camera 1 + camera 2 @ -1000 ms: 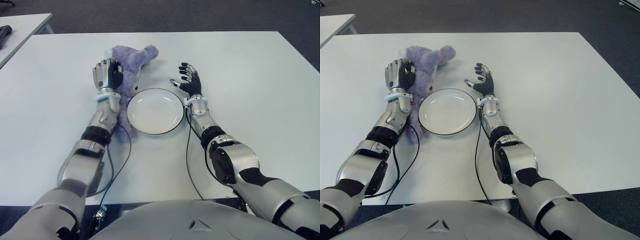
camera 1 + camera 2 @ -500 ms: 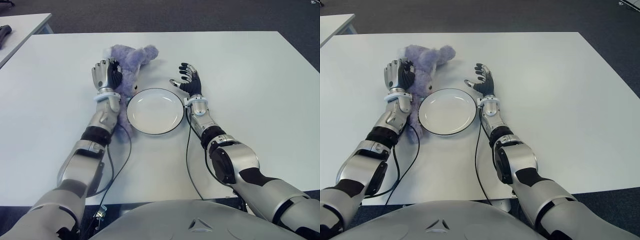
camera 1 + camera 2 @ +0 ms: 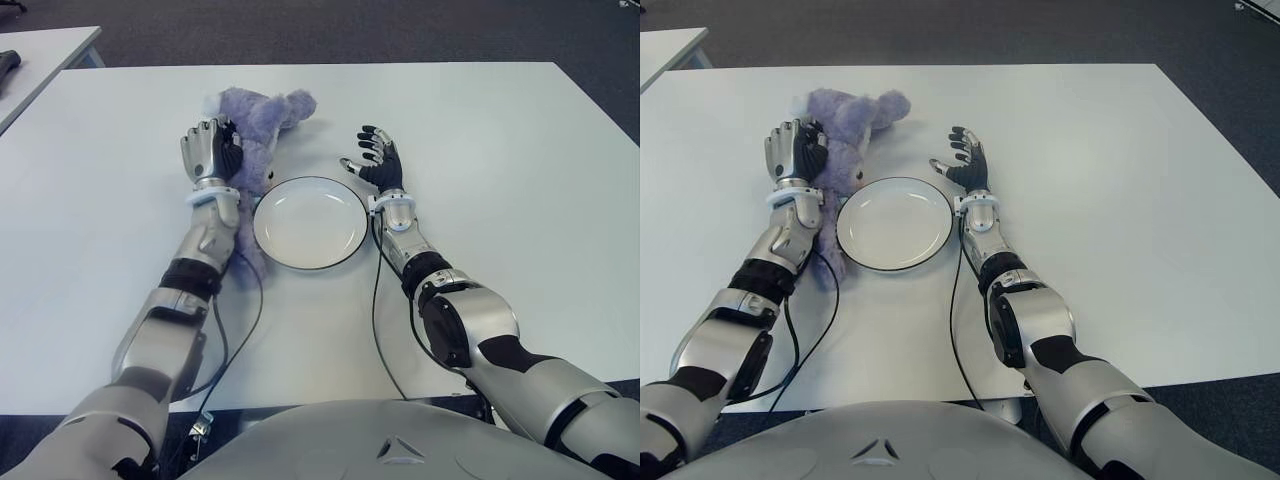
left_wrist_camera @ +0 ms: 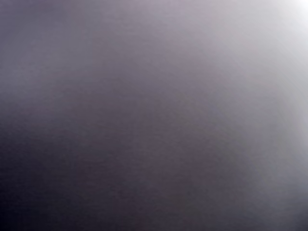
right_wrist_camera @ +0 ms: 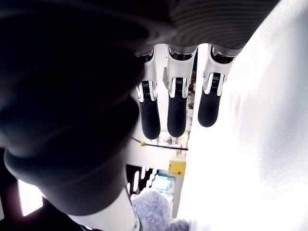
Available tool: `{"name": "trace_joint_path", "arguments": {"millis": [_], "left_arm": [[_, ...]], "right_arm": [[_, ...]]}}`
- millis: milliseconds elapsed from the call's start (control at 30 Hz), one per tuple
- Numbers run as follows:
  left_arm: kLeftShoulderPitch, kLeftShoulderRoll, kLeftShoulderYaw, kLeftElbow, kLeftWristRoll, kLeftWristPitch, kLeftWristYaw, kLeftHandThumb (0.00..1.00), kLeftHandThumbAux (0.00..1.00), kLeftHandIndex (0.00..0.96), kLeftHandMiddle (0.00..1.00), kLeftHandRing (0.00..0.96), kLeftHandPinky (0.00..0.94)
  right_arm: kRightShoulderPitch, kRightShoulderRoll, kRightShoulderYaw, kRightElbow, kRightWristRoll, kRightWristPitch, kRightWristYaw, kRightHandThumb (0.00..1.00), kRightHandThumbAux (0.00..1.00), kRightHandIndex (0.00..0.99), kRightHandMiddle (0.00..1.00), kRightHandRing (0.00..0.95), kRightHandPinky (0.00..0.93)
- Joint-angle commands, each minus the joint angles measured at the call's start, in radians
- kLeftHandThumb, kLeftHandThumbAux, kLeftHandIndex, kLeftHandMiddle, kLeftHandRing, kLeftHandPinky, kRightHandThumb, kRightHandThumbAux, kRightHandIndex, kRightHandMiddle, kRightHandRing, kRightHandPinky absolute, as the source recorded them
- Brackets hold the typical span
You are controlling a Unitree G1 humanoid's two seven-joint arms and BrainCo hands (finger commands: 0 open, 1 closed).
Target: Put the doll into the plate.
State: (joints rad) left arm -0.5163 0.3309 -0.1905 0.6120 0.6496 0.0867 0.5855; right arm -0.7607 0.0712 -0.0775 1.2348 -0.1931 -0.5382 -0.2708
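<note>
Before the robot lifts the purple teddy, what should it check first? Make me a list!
1. Left hand on the fluffy purple plush doll: ok, its curled fingers press against the doll's side.
2. Firm grip: cannot tell, the left wrist view shows only a grey blur.
3. Round white plate with a dark rim has room: ok, nothing lies in it.
4. Doll in the plate: not ok, it lies on the white table just beyond the plate's left edge.
5. Right hand out of the way: ok, it shows open beside the plate's right edge, holding nothing.
</note>
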Motion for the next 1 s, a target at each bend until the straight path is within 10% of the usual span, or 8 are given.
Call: {"name": "trace_joint_path", "arguments": {"millis": [33,233,767,800,1000], "left_arm": [[0.119,0.032,-0.023,-0.067,0.026,0.032,-0.04,0.746,0.692,0.443,0.83,0.839,0.831],[0.146,0.04,-0.02,-0.11,0.012,-0.009,-0.034,0.745,0.693,0.443,0.837,0.845,0.86],[0.155,0.052,-0.029,-0.094,0.036,-0.056,0.01,0.694,0.694,0.41,0.424,0.475,0.477],[0.154,0.053,-0.03,-0.092,0.038,-0.056,0.011,0.554,0.48,0.261,0.383,0.447,0.463],[0.154,0.059,-0.036,-0.089,0.049,-0.043,0.006,0.449,0.375,0.141,0.298,0.388,0.457]], "right_arm": [[0.202,0.027,-0.012,0.127,0.008,0.097,0.007,0.209,0.97,0.175,0.243,0.218,0.221],[0.202,0.027,-0.009,0.127,0.004,0.097,0.003,0.197,0.968,0.173,0.242,0.217,0.225],[0.202,0.026,-0.004,0.127,-0.002,0.098,0.005,0.148,0.971,0.168,0.24,0.212,0.219],[0.202,0.026,-0.004,0.127,-0.002,0.098,0.006,0.149,0.971,0.168,0.24,0.213,0.221],[0.203,0.026,-0.007,0.127,0.002,0.098,0.012,0.148,0.969,0.169,0.24,0.215,0.224]]}}
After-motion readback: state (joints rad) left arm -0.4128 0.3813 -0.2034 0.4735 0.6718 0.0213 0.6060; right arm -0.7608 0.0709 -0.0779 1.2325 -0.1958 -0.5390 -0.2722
